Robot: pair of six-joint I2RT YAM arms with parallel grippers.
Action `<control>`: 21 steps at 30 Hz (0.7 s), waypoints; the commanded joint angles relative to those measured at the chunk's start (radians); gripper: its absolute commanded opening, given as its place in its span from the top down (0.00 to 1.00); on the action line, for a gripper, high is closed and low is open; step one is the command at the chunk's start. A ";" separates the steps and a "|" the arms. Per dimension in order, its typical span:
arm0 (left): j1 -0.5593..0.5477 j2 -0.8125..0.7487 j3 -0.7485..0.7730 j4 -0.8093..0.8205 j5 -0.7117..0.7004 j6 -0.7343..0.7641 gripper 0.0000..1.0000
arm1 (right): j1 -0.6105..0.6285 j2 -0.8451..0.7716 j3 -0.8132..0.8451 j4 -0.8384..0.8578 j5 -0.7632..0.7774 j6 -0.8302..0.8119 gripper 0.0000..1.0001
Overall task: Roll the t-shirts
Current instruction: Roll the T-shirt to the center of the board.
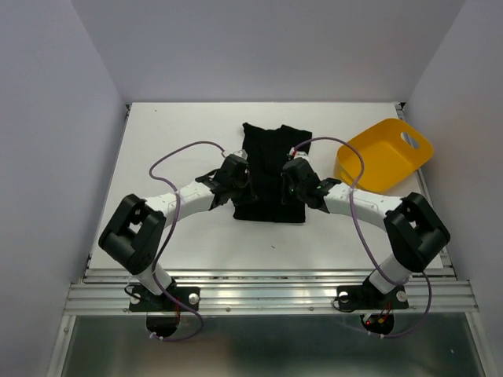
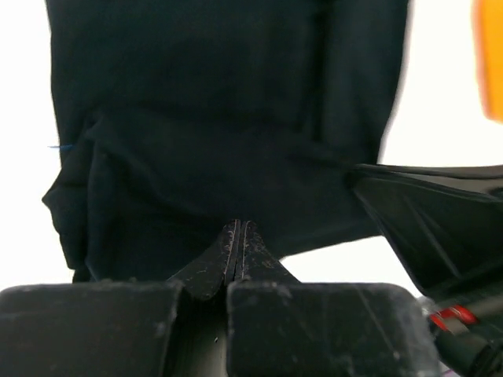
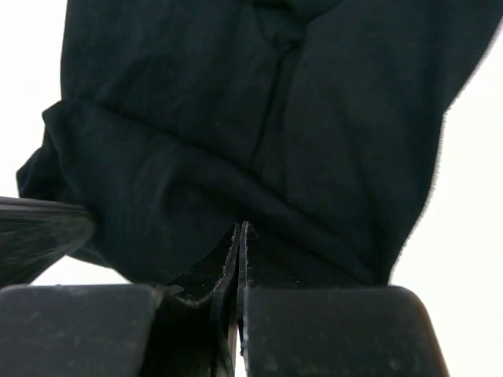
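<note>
Top external view shows one black t-shirt [image 1: 271, 157] folded into a narrow strip mid-table, seemingly unrolled yet. Left gripper [image 2: 238, 229] and right gripper [image 3: 240, 229] flank it, jaws fully closed; pinching cloth, I cannot tell.

White shells between chunky black joints, that was the left arm [image 1: 185, 200] at lower left and the right arm [image 1: 365, 206] at lower right. Purple cables [image 1: 185, 148] looped off each wrist. Black bases [image 1: 163, 299] sat along the bottom edge, with red wires [image 1: 378, 321] beneath. Up close, the left gripper [image 2: 238, 229] and right gripper [image 3: 240, 232] were matte black, scuffed and scratched.
</note>
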 commanded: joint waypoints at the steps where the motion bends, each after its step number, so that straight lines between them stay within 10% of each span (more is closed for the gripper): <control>1: 0.001 0.057 -0.037 0.084 -0.001 -0.040 1.00 | 0.002 0.076 0.009 0.099 -0.085 0.030 0.99; 21: 0.006 -0.067 0.011 -0.091 -0.211 0.026 1.00 | -0.099 -0.034 0.022 -0.009 -0.004 0.033 0.99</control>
